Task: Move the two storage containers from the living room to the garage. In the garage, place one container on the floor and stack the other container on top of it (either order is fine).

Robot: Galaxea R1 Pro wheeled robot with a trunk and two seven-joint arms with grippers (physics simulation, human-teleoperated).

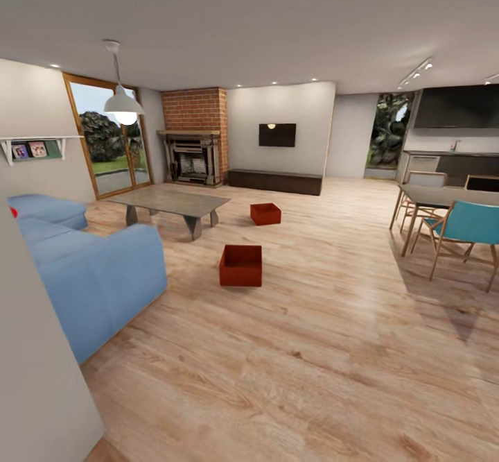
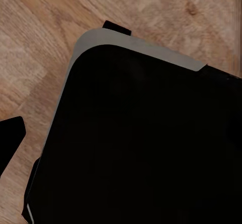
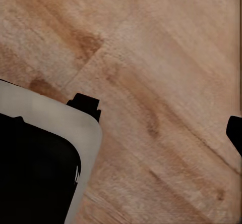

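Two red-orange open-topped rectangular storage containers sit on the light wood plank floor [image 1: 333, 323]: the nearer [image 1: 240, 266] at 12 o'clock, the farther [image 1: 265, 214] beyond at 1 o'clock, both unreached. The jaws stand apart.

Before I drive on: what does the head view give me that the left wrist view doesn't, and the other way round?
Head view: both storage containers, the nearer container and the farther container, standing apart on the planks, with the blue sofa, low table, brick fireplace and TV.
Left wrist view: a black body with a grey rim, likely the robot's own base, seen close from above.
Both: the light wood plank floor.
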